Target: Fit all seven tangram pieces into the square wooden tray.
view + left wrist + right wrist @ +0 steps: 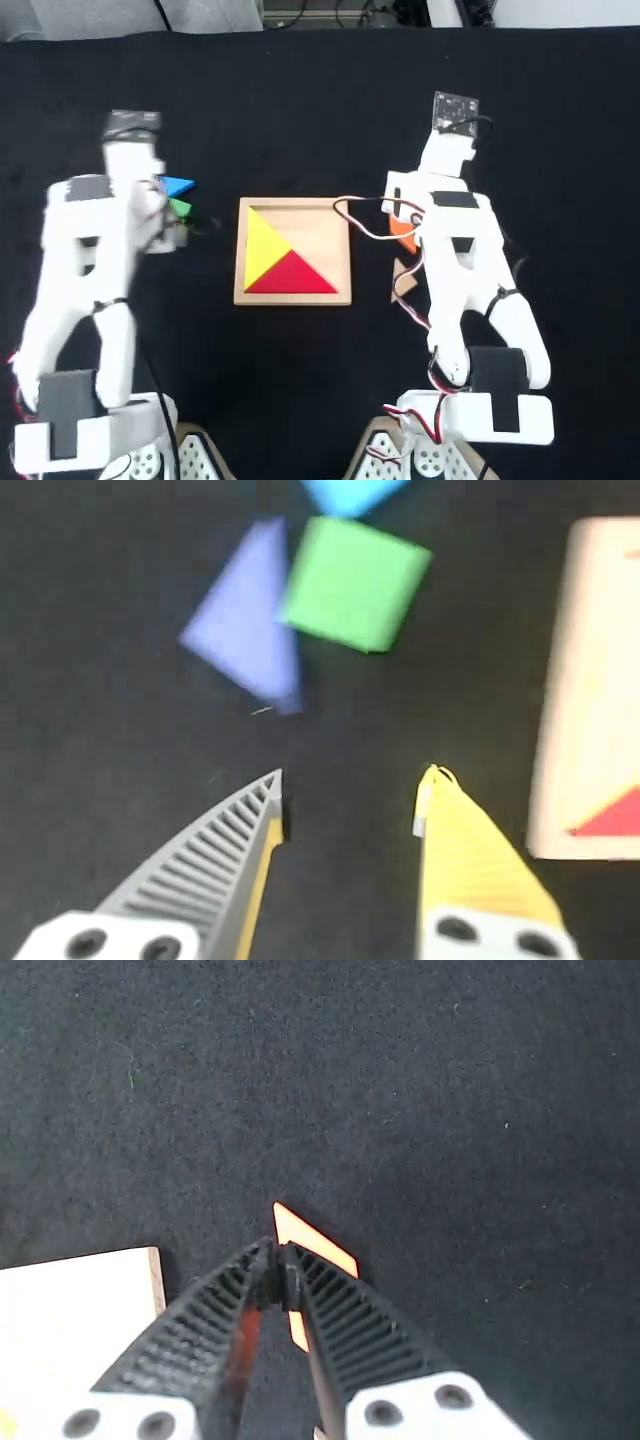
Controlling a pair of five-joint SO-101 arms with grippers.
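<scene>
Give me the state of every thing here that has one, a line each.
Left claw: open, empty.
Right claw: shut.
Tray: part filled, two pieces in.
Yellow triangle: in tray, flat.
Red triangle: in tray, flat.
Green square: outside tray.
Purple triangle: outside tray, beside green square.
Blue triangle: outside tray.
Orange piece: outside tray, lying flat.

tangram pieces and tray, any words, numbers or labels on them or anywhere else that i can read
No text can be read anywhere.
The wooden tray: plain wood, no print.
The yellow piece, red piece, green piece, purple piece and orange piece: plain colour, no marks.
The small board atop an arm: any marking is too small to read.
</scene>
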